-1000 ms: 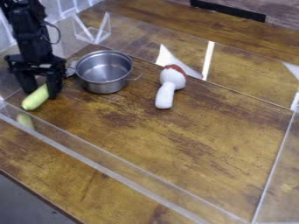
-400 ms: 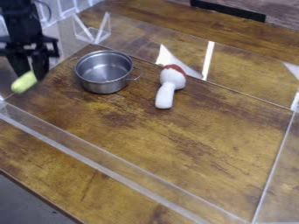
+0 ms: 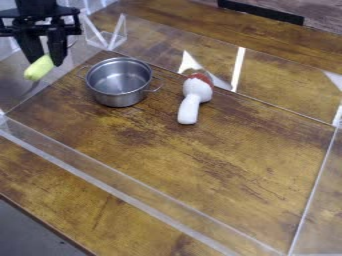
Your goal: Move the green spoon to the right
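1. Your pincer (image 3: 42,52) hangs at the far left of the view, pointing down, above the wooden table (image 3: 201,150) and inside the clear-walled tray (image 3: 160,215).

2. Its fingers are partly closed around the green spoon (image 3: 39,68). The upper end sits between them; the lower end pokes out below, tilted down and to the left. The jaws stand only as wide as the spoon is thick.

3. The spoon looks clear of the table surface. No contact shows beneath it, so read it as lifted and carried.

4. Right of your pincer and a little lower in the view: the steel pot (image 3: 119,80), empty, near but not touching the spoon. Farther right again: the white mushroom-shaped item (image 3: 194,100) with a red part at its far end, lying on the wood.

5. Step in hand, by my reading: grasp made, lift under way or done, carry to the right not yet made.

6. Next move calls for travel rightward. The pot stands directly in that path, so keep enough height to pass over its rim, or route on the near side of it.

7. Open wood lies right of the mushroom item and across the near half of the tray. Either looks workable as a set-down spot.

8. Risk: the spoon is smooth and tapered, held near one end. It could swing or slip in a quick move. Go steady and lower before you let go.
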You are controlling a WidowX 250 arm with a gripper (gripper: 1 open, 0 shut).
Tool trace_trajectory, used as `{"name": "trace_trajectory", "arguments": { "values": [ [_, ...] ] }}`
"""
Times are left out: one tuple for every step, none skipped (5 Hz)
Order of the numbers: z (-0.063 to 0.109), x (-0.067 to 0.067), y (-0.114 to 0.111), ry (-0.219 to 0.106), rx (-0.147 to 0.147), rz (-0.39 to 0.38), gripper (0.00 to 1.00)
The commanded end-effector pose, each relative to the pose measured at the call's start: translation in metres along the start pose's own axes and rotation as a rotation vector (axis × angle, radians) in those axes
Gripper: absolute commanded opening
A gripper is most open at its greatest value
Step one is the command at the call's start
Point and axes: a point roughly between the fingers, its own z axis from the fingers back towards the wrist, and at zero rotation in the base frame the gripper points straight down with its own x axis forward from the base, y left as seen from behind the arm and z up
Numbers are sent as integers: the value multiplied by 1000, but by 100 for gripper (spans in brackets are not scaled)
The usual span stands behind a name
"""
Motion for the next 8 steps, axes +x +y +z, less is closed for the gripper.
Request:
{"name": "trace_trajectory", "arguments": {
  "values": [
    [46, 1, -21, -111, -32, -4, 0],
    [48, -7, -40, -115, -59, -9, 0],
    [38, -18, -72, -107, -95, -97, 0],
    [28, -34, -115, -100, -131, -214, 0],
    [17, -54, -147, -95, -155, -297, 0],
    [-2, -76, -164, -99, -153, -366, 0],
    [-24, -93, -171, -105, -152, -430, 0],
    [-47, -97, -198, -124, -153, -478, 0]
  ]
}}
